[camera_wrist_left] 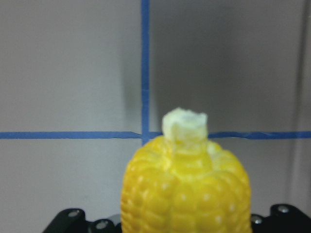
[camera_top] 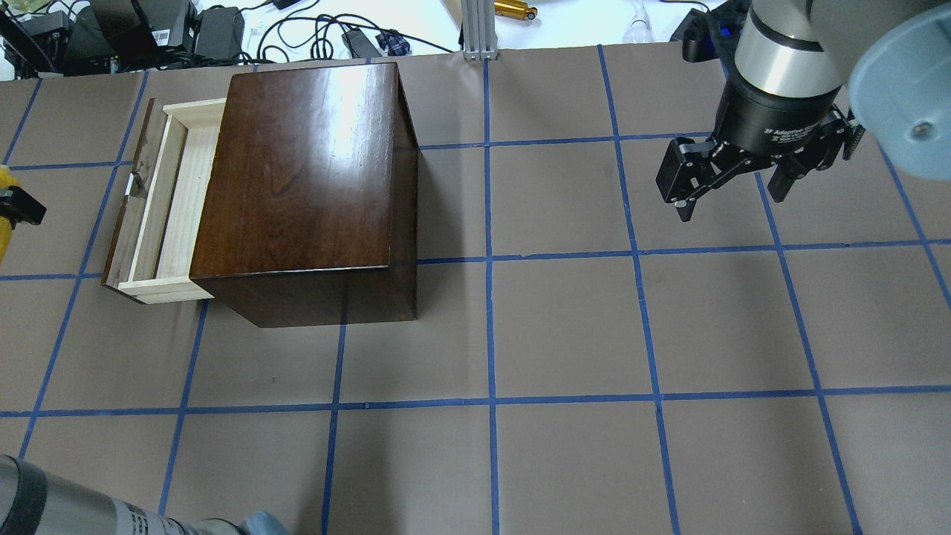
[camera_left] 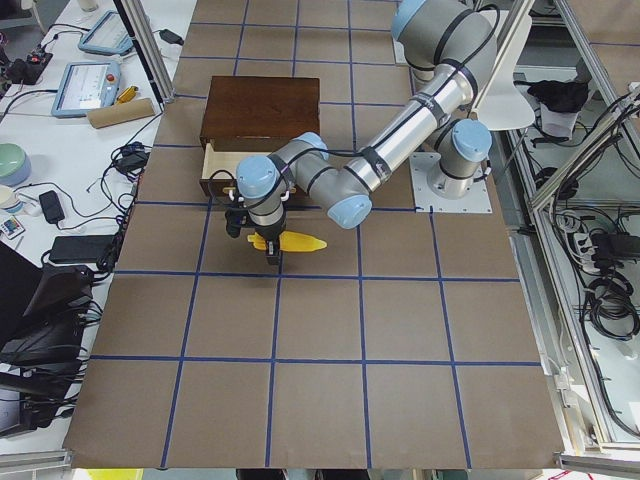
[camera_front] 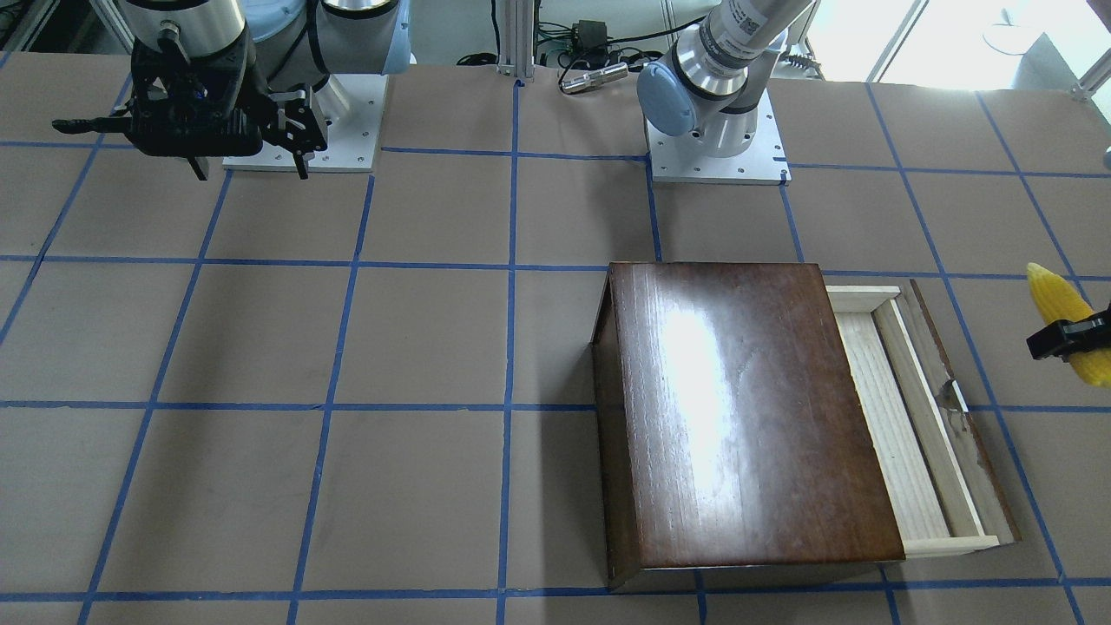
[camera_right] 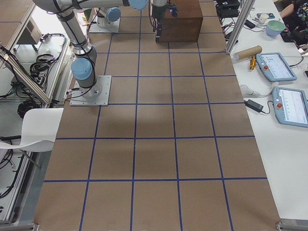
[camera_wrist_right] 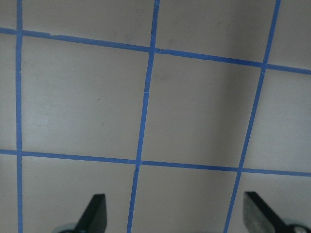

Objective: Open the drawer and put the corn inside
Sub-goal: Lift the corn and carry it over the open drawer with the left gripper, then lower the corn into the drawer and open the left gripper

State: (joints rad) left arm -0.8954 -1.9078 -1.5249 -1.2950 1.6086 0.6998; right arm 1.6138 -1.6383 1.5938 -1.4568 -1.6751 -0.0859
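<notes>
Pale wood shows the drawer [camera_front: 894,417] already pulled open front-on, the corn [camera_front: 1055,291] clenched in the left gripper [camera_front: 1074,340], apart from its front panel; overhead, the right gripper [camera_top: 732,200] hangs released; dropping it inside remains

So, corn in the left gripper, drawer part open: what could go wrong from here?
The drawer shows only a narrow strip beyond the box, so the corn could catch on the box edge or front panel unless laid lengthwise. The left gripper pinches it crosswise; it may pivot.
</notes>
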